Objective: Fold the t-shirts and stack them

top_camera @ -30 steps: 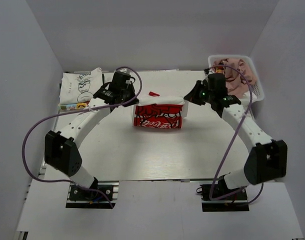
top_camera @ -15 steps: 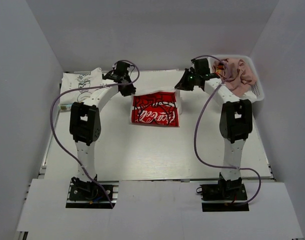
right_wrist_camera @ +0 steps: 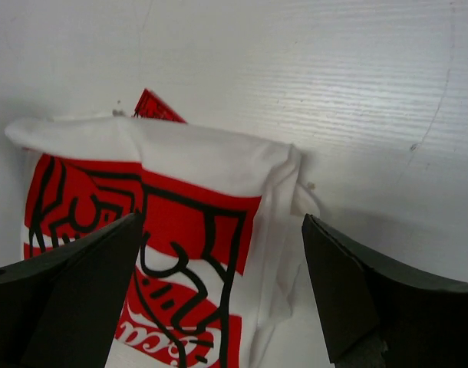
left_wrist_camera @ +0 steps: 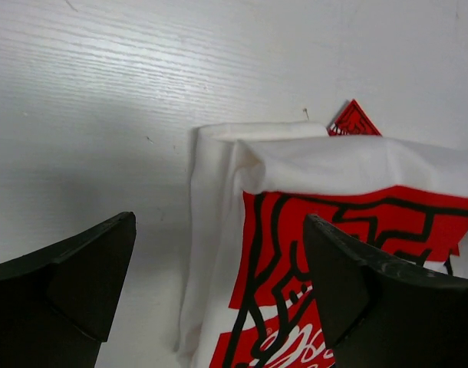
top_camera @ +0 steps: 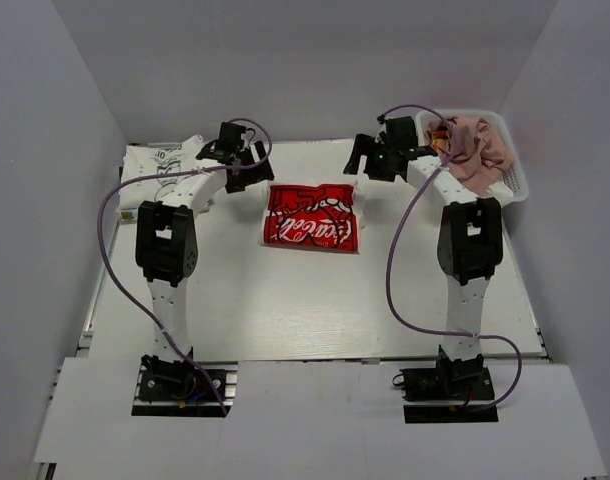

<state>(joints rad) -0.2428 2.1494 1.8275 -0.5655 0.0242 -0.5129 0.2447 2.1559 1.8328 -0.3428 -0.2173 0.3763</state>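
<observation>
The Coca-Cola tee (top_camera: 311, 216) is lying folded, print up, just 12 o'clock of the middle of the table (top_camera: 285, 310); being soft, light cotton, it is likely going to sag open unless pinched through every layer at its two far corners. The left gripper (left_wrist_camera: 219, 228) and the right gripper (right_wrist_camera: 222, 224) are hanging near those corners, at its 10 and 2 o'clock, both spread wide and carrying nothing. A red scrap (left_wrist_camera: 354, 121) is peeking out beyond the far edge, too cut off to identify, and the pink tee (top_camera: 475, 140) is sitting bunched in the basket (top_camera: 516, 186) at 2 o'clock, its underside hidden.
</observation>
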